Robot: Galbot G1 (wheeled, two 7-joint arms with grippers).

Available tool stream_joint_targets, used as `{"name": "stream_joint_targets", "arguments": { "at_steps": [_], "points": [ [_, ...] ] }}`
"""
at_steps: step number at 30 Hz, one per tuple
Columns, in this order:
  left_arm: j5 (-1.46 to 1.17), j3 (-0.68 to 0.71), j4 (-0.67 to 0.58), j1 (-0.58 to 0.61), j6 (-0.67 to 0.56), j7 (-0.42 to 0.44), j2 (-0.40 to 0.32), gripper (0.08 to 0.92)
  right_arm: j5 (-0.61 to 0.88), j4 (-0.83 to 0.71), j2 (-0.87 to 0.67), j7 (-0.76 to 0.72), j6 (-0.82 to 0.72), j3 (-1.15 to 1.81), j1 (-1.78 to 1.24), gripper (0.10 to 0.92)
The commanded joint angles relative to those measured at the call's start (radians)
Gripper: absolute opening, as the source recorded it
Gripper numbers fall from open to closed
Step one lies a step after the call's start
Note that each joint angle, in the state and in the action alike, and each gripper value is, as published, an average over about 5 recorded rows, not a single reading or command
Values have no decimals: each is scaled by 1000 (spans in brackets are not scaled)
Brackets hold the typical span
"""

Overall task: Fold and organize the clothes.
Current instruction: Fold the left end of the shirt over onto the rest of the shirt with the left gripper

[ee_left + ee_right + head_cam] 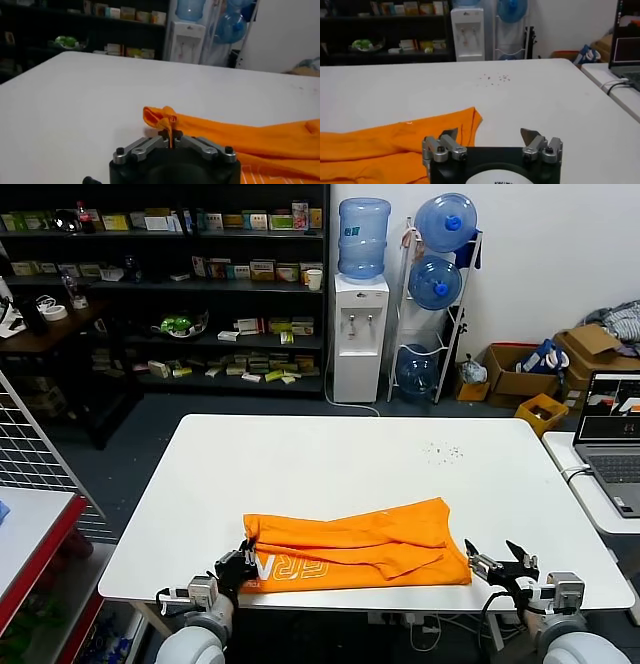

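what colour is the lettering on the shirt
White, on the orange shirt; the lettering shows best in the head view.

A white table (330, 454) fills the near scene, with dark specks (441, 451) toward its far right. Beyond it stand a white water dispenser (359, 334), a rack of blue water bottles (437, 284) and dark shelves of boxes (200, 284). An open laptop (615, 439) sits at right.

This looks like a lab or work room, not a home. A big white bench (330, 454) stands in the middle. Behind its far edge are dark shelves (170, 284) full of small boxes, a water cooler (359, 334) and a rack of big blue water bottles (438, 274). Cardboard boxes (520, 369) sit on the floor, and a laptop (612, 434) rests on a side table.
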Motion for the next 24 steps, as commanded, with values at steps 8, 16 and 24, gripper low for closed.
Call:
{"name": "stream_joint_targets", "arguments": {
  "at_steps": [8,16,24],
  "points": [
    [-235,-206,-74,11,103,-33,409,115,-3,-36,19,3,10,-87,94,823],
    [-235,-297,191,-42,59,31,536,115,-1,-45,11,0,20,-80,94,823],
    [-339,-282,-12,21,104,-41,518,115,-15,-48,28,4,18,-90,97,823]
  ]
}}
